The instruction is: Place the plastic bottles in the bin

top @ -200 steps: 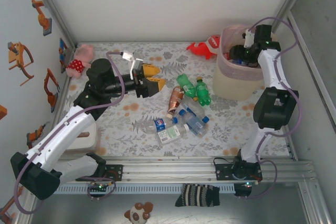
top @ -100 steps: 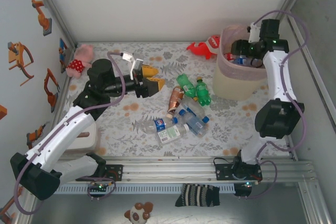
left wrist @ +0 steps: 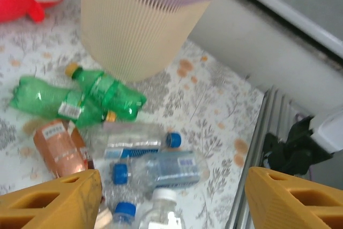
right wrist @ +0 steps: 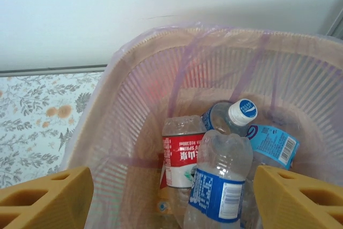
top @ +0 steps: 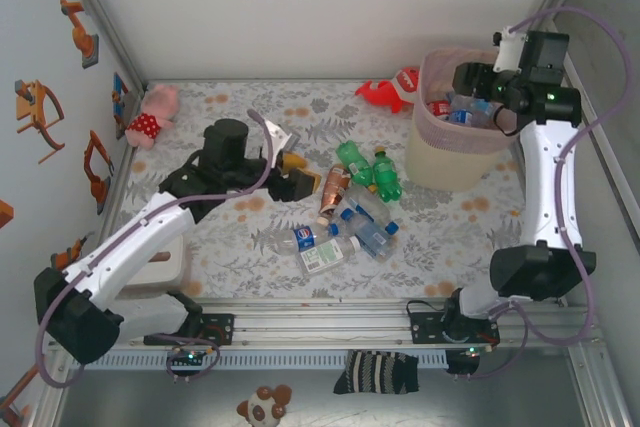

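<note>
Top external: the bin (top: 450, 162) stands far right on the bench (top: 240, 247) with a few bottles inside. A heap of plastic bottles (top: 350, 217) lies mid-bench, all on their sides, axes crossing, so I judge most of the work is left. The left pincer (top: 298, 175) hangs beside the heap, the right pincer (top: 468, 80) over the bin.

Left wrist: jaws spread and empty above the heap; two green bottles (left wrist: 80, 97) lie roughly parallel near the bin's foot.

Right wrist: jaws released, nothing held; only one of the binned bottles (right wrist: 220, 181) leans with its cap upward.
</note>
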You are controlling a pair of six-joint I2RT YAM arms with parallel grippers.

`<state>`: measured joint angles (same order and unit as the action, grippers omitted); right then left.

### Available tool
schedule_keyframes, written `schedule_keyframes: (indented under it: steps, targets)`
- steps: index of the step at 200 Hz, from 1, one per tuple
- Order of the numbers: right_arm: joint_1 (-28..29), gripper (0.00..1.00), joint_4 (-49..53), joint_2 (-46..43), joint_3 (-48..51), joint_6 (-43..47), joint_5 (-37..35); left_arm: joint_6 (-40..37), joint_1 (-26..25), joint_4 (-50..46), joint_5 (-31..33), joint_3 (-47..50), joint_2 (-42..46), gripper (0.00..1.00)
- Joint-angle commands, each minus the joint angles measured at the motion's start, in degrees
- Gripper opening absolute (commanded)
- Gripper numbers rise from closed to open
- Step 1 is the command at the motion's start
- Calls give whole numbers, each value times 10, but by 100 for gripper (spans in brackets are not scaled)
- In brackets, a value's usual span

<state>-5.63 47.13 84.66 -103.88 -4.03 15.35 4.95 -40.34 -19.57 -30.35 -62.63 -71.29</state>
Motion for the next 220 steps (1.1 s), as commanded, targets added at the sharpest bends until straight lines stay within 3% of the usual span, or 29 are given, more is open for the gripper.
schedule_keyframes:
  steps: [1,59,100,121,185,220]
  targets:
    - [5,77,-3,-36,24,-11,-1,-50,-23,-89,55,-29,-28,70]
    - [6,77,-11,-90,82,-12,3,-157,-67,-280,175,-73,-117,73]
    - [6,77,-5,-97,95,-4,6,-311,-69,-318,230,-35,-109,75]
    - [6,77,-8,-98,98,-5,8,-368,-69,-306,257,-10,-105,83]
    - [6,77,-12,-97,101,-8,14,-387,-69,-274,271,3,-192,87]
    - [6,77,-11,-97,100,-6,13,-375,-69,-240,244,19,-219,88]
